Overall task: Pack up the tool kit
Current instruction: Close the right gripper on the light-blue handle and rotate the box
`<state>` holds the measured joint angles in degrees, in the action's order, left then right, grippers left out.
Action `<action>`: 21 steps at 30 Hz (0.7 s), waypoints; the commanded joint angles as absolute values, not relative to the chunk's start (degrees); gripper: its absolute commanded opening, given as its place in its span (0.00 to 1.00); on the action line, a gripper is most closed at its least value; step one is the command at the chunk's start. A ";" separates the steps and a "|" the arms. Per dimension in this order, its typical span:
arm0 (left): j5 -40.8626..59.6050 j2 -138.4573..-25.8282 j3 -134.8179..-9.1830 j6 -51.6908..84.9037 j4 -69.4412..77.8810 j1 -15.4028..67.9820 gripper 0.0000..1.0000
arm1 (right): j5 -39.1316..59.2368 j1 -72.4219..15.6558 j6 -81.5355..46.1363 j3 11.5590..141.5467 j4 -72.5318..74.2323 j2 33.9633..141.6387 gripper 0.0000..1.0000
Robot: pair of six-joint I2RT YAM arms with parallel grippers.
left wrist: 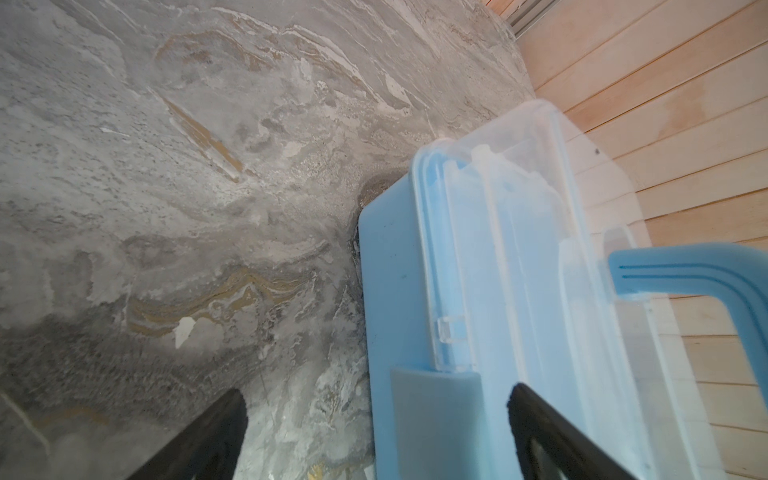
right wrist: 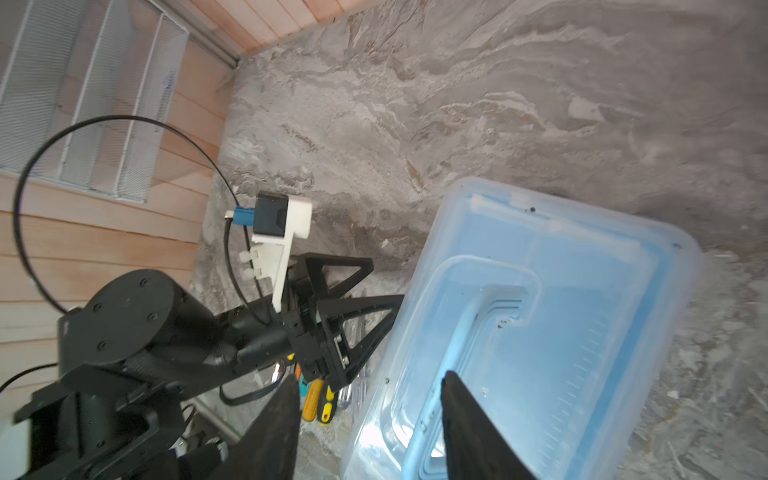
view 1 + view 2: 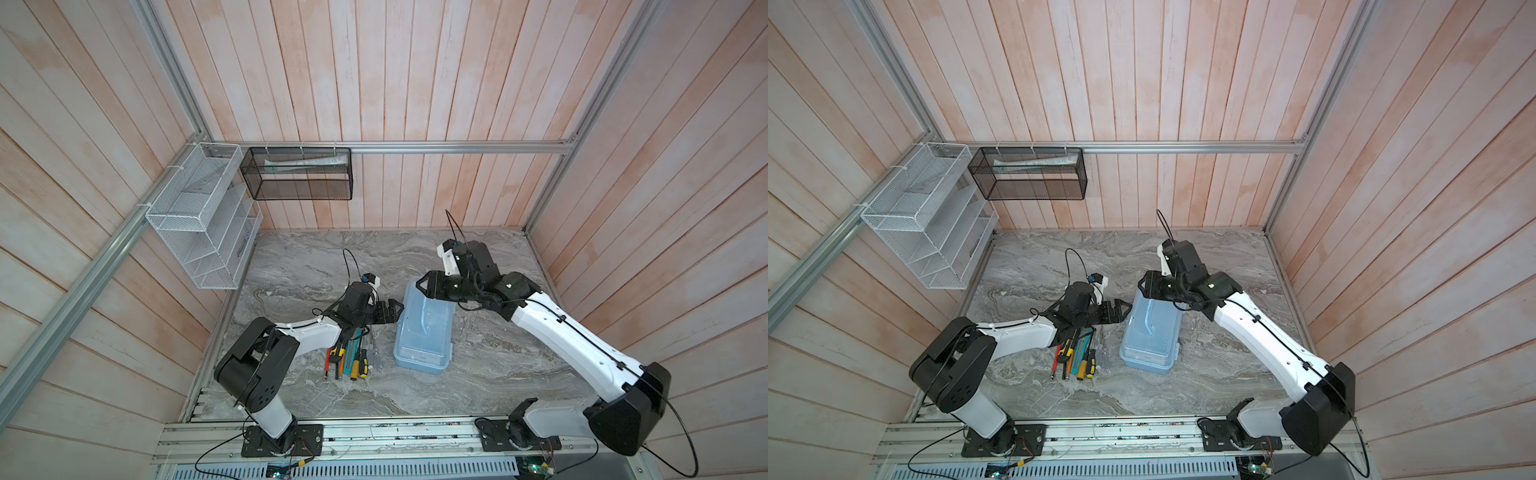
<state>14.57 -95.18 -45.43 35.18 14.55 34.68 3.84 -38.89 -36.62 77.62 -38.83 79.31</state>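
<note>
The tool kit box [image 3: 428, 345] [image 3: 1148, 349] is light blue with a clear lid and a blue handle [image 1: 685, 270] [image 2: 465, 332]. It lies mid-table with the lid down. My left gripper [image 3: 400, 309] [image 3: 1128, 307] [image 1: 378, 415] [image 2: 388, 282] is open at the box's left side, with the grey-blue latch [image 1: 436, 411] between its fingers. My right gripper [image 3: 419, 286] [image 3: 1140, 286] [image 2: 370, 415] hovers open over the box's far end, one finger over the lid and one outside its edge. Loose screwdrivers and knives [image 3: 349, 357] [image 3: 1077, 357] [image 2: 318, 399] lie left of the box, partly under my left arm.
A white wire rack [image 3: 199, 224] [image 3: 926, 224] and a black mesh basket [image 3: 297, 174] [image 3: 1027, 174] hang on the back-left walls above the marble table [image 3: 478, 374]. Wooden walls close in on three sides.
</note>
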 commanded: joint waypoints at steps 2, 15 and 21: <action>15.85 -93.28 -44.36 35.84 15.33 35.25 1.00 | -12.39 -43.28 -38.41 83.14 -56.47 85.22 0.53; 13.99 -87.28 -37.85 33.74 15.12 35.24 1.00 | -14.11 -47.11 -42.87 85.61 -55.99 90.90 0.53; 10.92 -83.91 -34.79 30.30 11.50 35.24 1.00 | -14.53 -47.20 -44.11 84.61 -56.15 91.83 0.53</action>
